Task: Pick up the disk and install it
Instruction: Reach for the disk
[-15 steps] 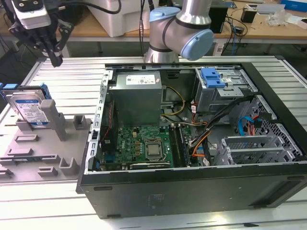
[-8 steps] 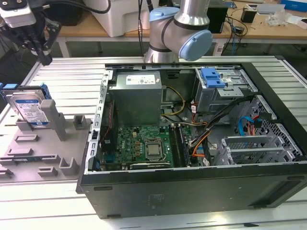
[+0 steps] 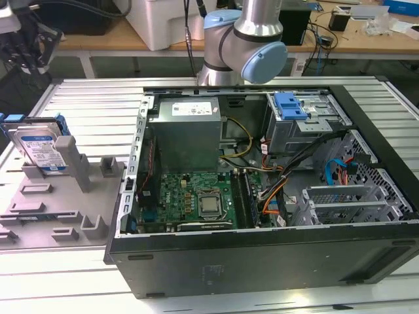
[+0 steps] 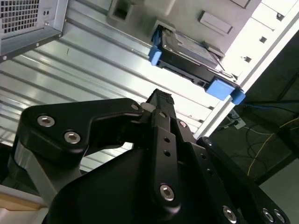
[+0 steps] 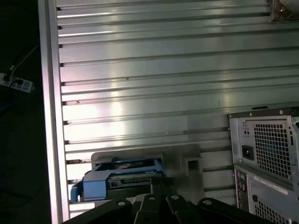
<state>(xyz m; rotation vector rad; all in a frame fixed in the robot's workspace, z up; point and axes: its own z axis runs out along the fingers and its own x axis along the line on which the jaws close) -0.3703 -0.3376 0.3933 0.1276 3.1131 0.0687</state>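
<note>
Disk [image 3: 39, 147] stood on edge in a grey holder [image 3: 78, 190] on the table [image 3: 91, 104], at the exterior view's left, well apart from the open PC case [image 3: 262, 261]. Not picked yet. In the second wrist view the tool [image 4: 160, 98] looked pressed together, pinching nothing, with the disk [image 4: 191, 58] beyond its tip, not touching. Disk [image 5: 124, 179] also showed in the first wrist view, near the table edge. Blue-clipped cage [image 3: 291, 108] sat far right inside the case.

No wording can be read anywhere: the disk [image 3: 40, 149], upright in a grey holder [image 3: 80, 167], bears a white-and-blue label, and the power supply [image 3: 190, 134] inside the open computer case [image 3: 262, 258] bears a pale sticker [image 3: 194, 107], both with illegible print.
</note>
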